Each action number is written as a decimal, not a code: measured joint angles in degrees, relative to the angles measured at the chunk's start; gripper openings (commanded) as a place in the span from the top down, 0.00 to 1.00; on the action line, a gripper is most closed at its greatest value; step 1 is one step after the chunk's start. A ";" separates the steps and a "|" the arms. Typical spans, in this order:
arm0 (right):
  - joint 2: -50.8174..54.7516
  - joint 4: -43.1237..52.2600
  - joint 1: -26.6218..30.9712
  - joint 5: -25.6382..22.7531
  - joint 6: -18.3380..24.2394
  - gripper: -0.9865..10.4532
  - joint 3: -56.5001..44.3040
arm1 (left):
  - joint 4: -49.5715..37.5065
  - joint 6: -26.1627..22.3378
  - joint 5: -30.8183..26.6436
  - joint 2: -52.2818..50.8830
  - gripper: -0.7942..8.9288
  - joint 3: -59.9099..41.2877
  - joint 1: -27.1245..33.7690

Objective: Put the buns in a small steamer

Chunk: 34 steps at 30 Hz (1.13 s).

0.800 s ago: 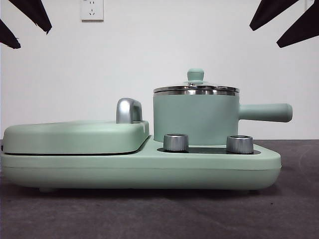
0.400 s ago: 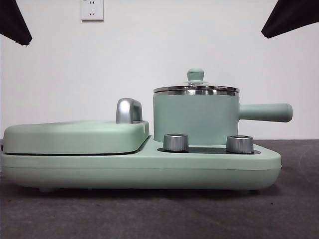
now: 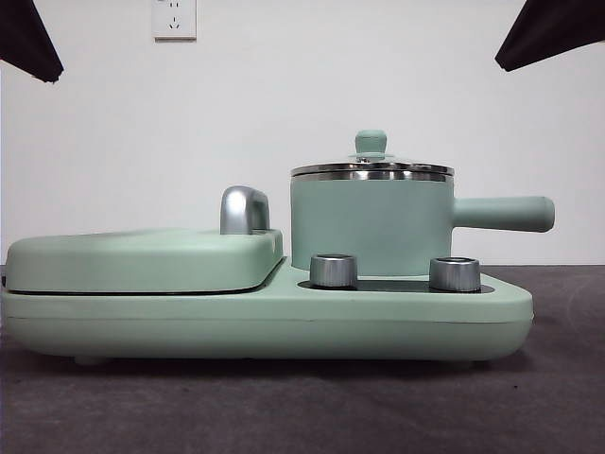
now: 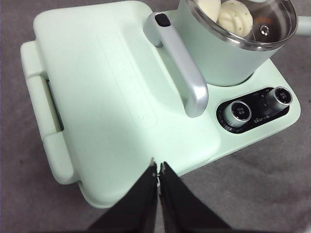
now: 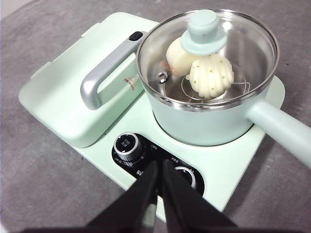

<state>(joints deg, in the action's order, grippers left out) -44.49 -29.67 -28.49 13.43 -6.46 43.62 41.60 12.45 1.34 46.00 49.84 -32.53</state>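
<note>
The small steamer [image 3: 371, 225] [image 5: 209, 114] [image 4: 221, 58] is a mint-green pot with a steel rim and a long side handle [image 3: 501, 214], standing on the right of a green cooker base [image 3: 284, 317]. Its glass lid with a green knob [image 5: 204, 30] is on. Through the lid both buns lie on a wire rack inside: the smooth bun [image 5: 179, 56] and the pleated bun with green specks [image 5: 211, 75] [image 4: 235, 17]. My left gripper [image 4: 158, 167] hangs shut above the cooker's near edge. My right gripper [image 5: 159, 165] is shut too, above the dials. Both hold nothing.
A flat mint-green griddle cover [image 3: 142, 260] [image 4: 112, 92] with a chrome handle [image 3: 244, 210] [image 5: 104, 75] fills the cooker's left half. Two steel dials [image 3: 334, 270] [image 3: 455, 274] sit in front of the pot. Dark grey cloth [image 3: 302, 407] covers the table. Black arm tips [image 3: 28, 43] [image 3: 553, 33] show at both top corners.
Between one second and half a second ago both black arm tips closed. Since then only the left tip has moved a little; the pot and lid stay put.
</note>
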 measured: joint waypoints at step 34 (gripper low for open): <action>0.09 0.13 0.00 0.00 0.02 0.90 0.02 | -35.43 -8.17 0.04 -45.70 0.91 -47.98 30.91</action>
<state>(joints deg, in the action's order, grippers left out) -44.40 -29.54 -28.49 13.43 -6.44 43.64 6.17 4.27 1.39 0.30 1.87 -1.63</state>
